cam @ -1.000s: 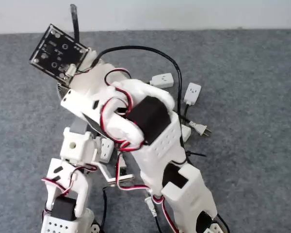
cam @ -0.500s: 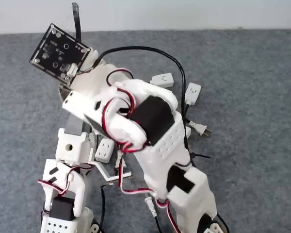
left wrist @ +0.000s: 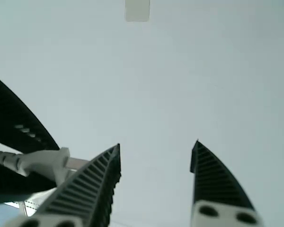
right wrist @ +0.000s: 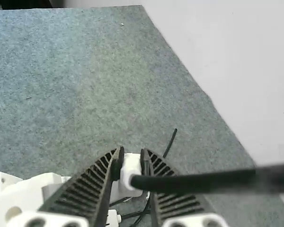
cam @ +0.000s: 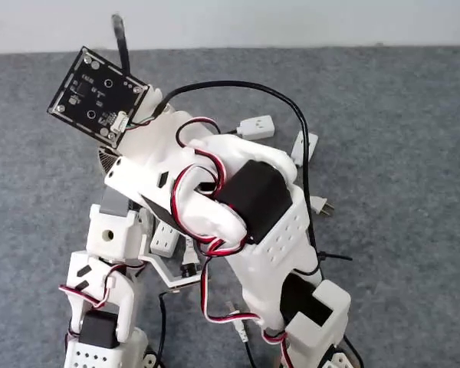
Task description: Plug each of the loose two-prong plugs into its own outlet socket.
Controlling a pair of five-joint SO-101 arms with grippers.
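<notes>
The grey counter (cam: pixel 399 153) lies half hidden under the right arm (cam: pixel 253 207), which slants from 5 o'clock up to 11. Its gripper (right wrist: pixel 131 153) is clamped on a white plug (right wrist: pixel 129 172) trailing a black cable (right wrist: pixel 203 180). The left gripper (left wrist: pixel 156 144) gapes wide, holding nothing. One outlet socket (cam: pixel 254 127) lies at 1 o'clock, a second socket (cam: pixel 304 144) at 2, a third socket (cam: pixel 165 238) at 8, and a loose two-prong plug (cam: pixel 319 205) at 3.

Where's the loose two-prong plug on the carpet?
In the high view, the two-prong plug lies beside the larger arm, just below a white outlet socket.
</notes>
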